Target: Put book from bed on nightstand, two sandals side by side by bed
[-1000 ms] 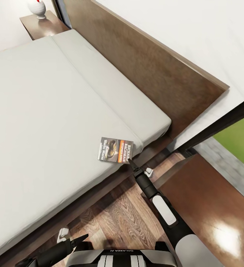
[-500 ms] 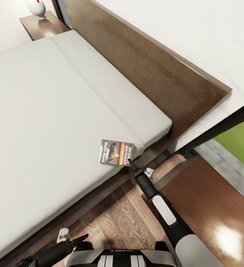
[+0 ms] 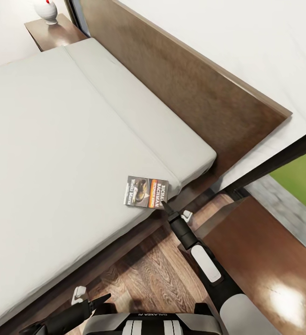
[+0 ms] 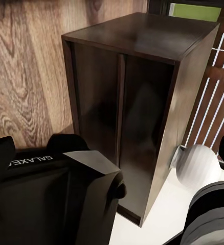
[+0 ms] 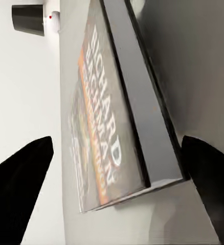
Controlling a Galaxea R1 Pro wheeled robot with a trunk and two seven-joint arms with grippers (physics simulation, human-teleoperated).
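Note:
The book [image 3: 146, 191] lies flat on the grey mattress of the bed [image 3: 55, 139], near the bed's edge by the headboard. Its dark cover with an orange band faces up. My right gripper [image 3: 164, 204] reaches from the floor side to the book's near edge. In the right wrist view the book [image 5: 112, 117] lies between the two dark fingertips [image 5: 20, 178], which stand apart on either side of it, open and not touching it. My left gripper [image 3: 99, 299] hangs low by the robot's trunk with nothing in it. The sandals are on the floor beside the bed, one near each gripper.
One dark brown nightstand [image 3: 264, 260] stands right of my right arm, also seen as a cabinet [image 4: 142, 92] in the left wrist view. The other nightstand [image 3: 55, 31], at the bed's far side, carries a white vase [image 3: 47, 10]. Wood-plank floor [image 3: 148, 274] lies between bed and trunk.
The whole picture has shifted slightly. My right gripper has edged a little closer to the book's near edge; the book lies where it was.

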